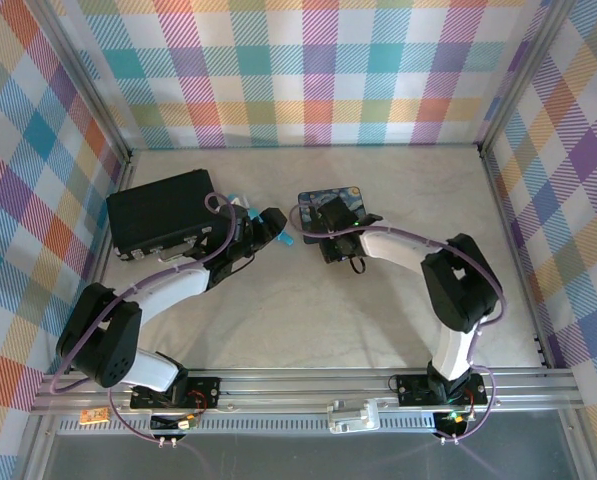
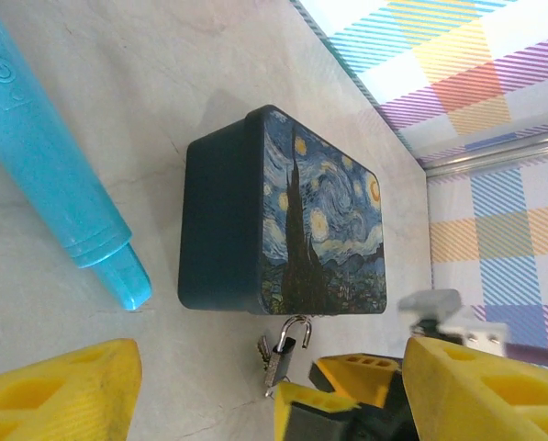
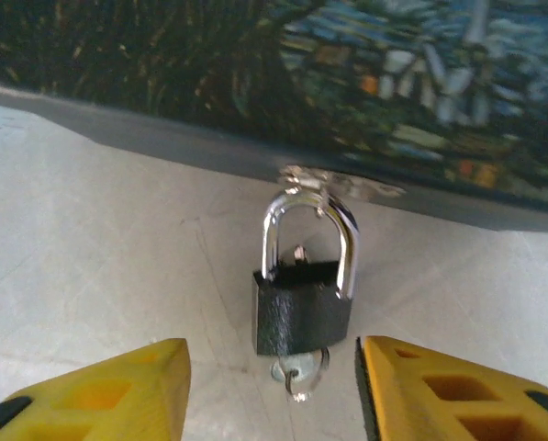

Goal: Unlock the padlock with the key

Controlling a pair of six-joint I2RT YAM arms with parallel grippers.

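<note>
I'm at the turning step: the padlock [image 3: 303, 317] hangs from the tin [image 3: 255, 73] clasp, flat on the tabletop [image 3: 99, 239], with the key [image 3: 301, 372] apparently seated in its bottom. My right gripper [image 3: 272, 367] is open and empty, straddling the key; next it should pinch the key's head squarely and twist. The left gripper [image 1: 274, 226] waits beside the tin, open and empty.

Lab test cell: plaid-lined walls [image 1: 308, 70], aluminium frame [image 1: 308, 385]

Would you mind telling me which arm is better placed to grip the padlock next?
Right: the right gripper is open astride the padlock, the key at its base; the left gripper sits farther off, beside the blue pen.
</note>
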